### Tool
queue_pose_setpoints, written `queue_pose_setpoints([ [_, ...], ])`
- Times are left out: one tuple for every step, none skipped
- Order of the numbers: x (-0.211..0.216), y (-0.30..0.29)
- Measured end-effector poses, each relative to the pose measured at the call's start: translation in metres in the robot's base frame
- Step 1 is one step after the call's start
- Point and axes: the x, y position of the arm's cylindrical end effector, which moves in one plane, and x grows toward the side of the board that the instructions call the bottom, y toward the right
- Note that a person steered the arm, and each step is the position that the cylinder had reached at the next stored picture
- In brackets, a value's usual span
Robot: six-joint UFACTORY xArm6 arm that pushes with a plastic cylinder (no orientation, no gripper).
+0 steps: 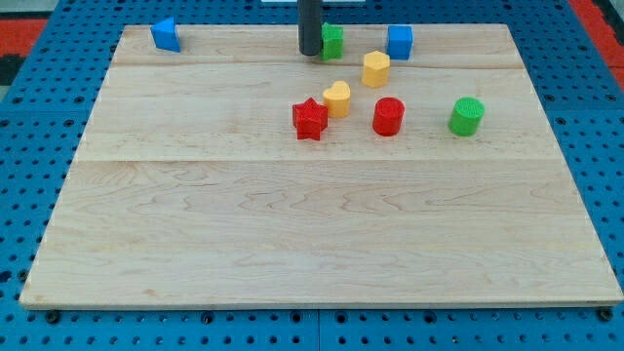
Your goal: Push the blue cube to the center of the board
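Observation:
The blue cube (400, 42) stands near the board's top edge, right of the middle. My tip (309, 52) is a dark rod coming down at the top centre, touching or just left of a green block (333, 41). The tip is well to the left of the blue cube, with the green block between them. A yellow block (376, 68) sits just below and left of the blue cube.
A second blue block (166, 34) sits at the top left corner. A red star (310, 119), a yellow heart (337, 98), a red cylinder (388, 116) and a green cylinder (467, 116) lie in a row below the top group. The wooden board (312, 234) rests on a blue pegboard.

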Motion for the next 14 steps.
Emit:
queue_pose_setpoints([
  [0.000,0.000],
  [-0.012,0.000],
  [-0.005,-0.011],
  [0.020,0.002],
  [0.016,0.053],
  [-0.024,0.058],
  [-0.045,0.106],
  [-0.021,0.142],
  [0.019,0.143],
  [0.038,0.162],
  [0.019,0.201],
  [0.068,0.194],
  [0.107,0.155],
  [0.085,0.117],
])
